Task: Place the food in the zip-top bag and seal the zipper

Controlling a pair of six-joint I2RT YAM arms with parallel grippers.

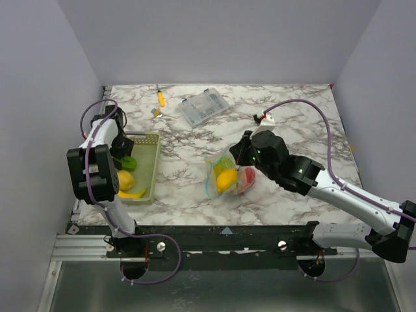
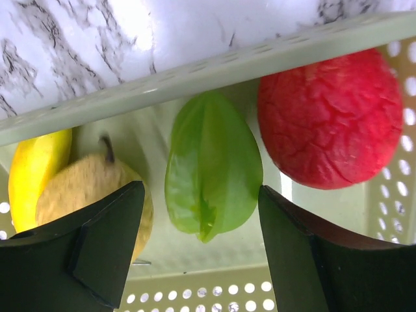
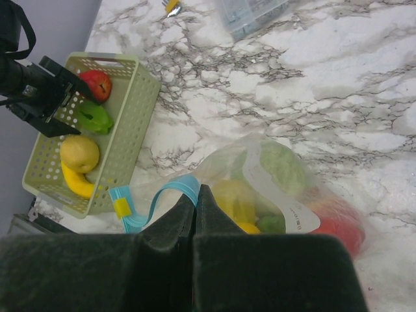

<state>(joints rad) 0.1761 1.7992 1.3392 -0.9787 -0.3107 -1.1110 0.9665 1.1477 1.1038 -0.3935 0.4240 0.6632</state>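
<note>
**Top external.** The zip-top bag (image 1: 226,188) is seen lying mid-tabletop (image 1: 299,123), already holding yellow and red food (image 1: 225,180). Its upper rim is met by the right end effector (image 1: 239,156); whether that is clenched cannot be told from here. The left end effector (image 1: 121,155) is set low inside the green basket (image 1: 153,170) at the left edge. A clear compartment box (image 1: 203,108) and an orange-handled tool (image 1: 160,98) are noted at the far side, well apart.

**Left wrist.** The left end effector is shown released, jaws spread either side of a green fruit (image 2: 213,172), not touching it. A red fruit (image 2: 331,117) lies just beside it, with a pear (image 2: 84,195) and banana (image 2: 29,172) on the other side. For a clean pick, the fingers are best sunk deeper, so that the fruit is taken across its widest part and the red neighbour is kept outside.

**Right wrist.** Only here is the right grip settled. The jaws are pressed together on the bag's film beside the light blue zipper (image 3: 162,195), which is curled open. The mouth is judged best held lifted for the drop.
</note>
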